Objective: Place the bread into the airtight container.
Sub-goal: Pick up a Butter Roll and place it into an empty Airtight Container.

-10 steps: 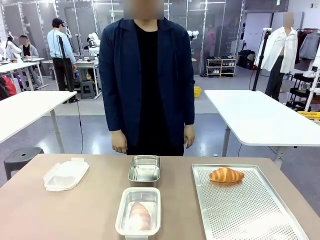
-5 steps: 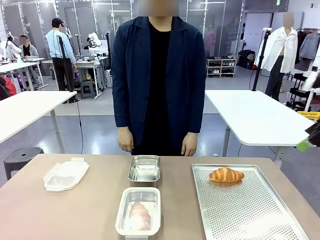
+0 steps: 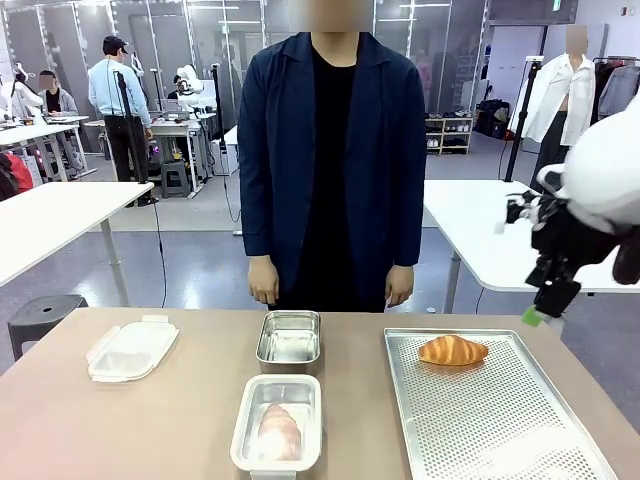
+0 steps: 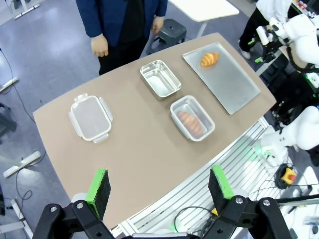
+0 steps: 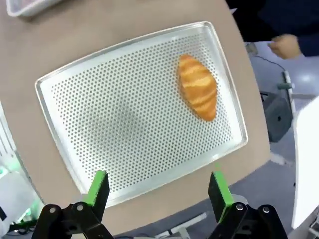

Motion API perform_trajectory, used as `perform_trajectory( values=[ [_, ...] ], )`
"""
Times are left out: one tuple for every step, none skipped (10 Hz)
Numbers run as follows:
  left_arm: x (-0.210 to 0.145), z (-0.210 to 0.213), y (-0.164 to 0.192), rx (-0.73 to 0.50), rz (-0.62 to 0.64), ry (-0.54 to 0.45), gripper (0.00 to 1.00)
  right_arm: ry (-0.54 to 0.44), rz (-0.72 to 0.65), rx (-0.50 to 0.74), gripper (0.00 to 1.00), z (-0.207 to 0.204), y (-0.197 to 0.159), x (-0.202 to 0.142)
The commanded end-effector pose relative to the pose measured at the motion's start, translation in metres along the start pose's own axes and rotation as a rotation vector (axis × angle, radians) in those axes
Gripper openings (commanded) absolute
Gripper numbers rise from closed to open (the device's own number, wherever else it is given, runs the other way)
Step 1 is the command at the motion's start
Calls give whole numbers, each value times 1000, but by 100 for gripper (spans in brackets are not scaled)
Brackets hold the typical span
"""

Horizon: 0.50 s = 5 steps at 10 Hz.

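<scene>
A golden croissant-shaped bread [image 3: 452, 350] [image 5: 198, 93] [image 4: 210, 59] lies at the far end of a perforated metal tray [image 3: 500, 420] [image 5: 124, 119]. An empty steel container [image 3: 289, 337] [image 4: 160, 78] stands at the table's middle. Nearer me, a second container [image 3: 278, 432] [image 4: 192, 118] holds a pinkish loaf. My right gripper [image 3: 545, 312] [image 5: 158, 188] hangs open in the air beyond the tray's far right corner, well above the bread. High above the table's near side, my left gripper [image 4: 159, 184] is open and empty.
A clear lid with clasps [image 3: 132, 350] [image 4: 90, 118] lies at the table's left. A person in a dark jacket [image 3: 335, 160] stands at the far edge with both hands down. A white table [image 3: 490, 230] stands behind on the right.
My right arm has come in from the right edge and now hangs over the tray's far right corner. The person has stepped a little to the right. Things on the table have not moved.
</scene>
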<state>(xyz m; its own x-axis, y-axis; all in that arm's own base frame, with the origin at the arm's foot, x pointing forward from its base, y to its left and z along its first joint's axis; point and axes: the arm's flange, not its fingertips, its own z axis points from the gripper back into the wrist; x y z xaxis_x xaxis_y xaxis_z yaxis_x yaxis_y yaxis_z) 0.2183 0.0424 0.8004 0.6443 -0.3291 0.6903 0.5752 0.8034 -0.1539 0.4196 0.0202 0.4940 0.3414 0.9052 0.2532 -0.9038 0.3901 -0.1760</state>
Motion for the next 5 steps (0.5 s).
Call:
perform_trajectory(
  values=[
    [0, 1, -1, -15, -23, 1, 100, 12, 132, 15, 100, -24, -12, 8],
    [0, 1, -1, -15, -23, 1, 100, 33, 157, 28, 100, -37, -11, 12],
    [0, 1, -1, -15, -23, 1, 100, 38, 114, 17, 100, -45, -12, 14],
    [0, 1, -1, -15, -23, 1, 100, 36, 95, 29, 100, -46, -10, 9],
    [0, 1, -1, -15, -23, 1, 100, 34, 111, 43, 100, -46, -3, 14]
  ],
)
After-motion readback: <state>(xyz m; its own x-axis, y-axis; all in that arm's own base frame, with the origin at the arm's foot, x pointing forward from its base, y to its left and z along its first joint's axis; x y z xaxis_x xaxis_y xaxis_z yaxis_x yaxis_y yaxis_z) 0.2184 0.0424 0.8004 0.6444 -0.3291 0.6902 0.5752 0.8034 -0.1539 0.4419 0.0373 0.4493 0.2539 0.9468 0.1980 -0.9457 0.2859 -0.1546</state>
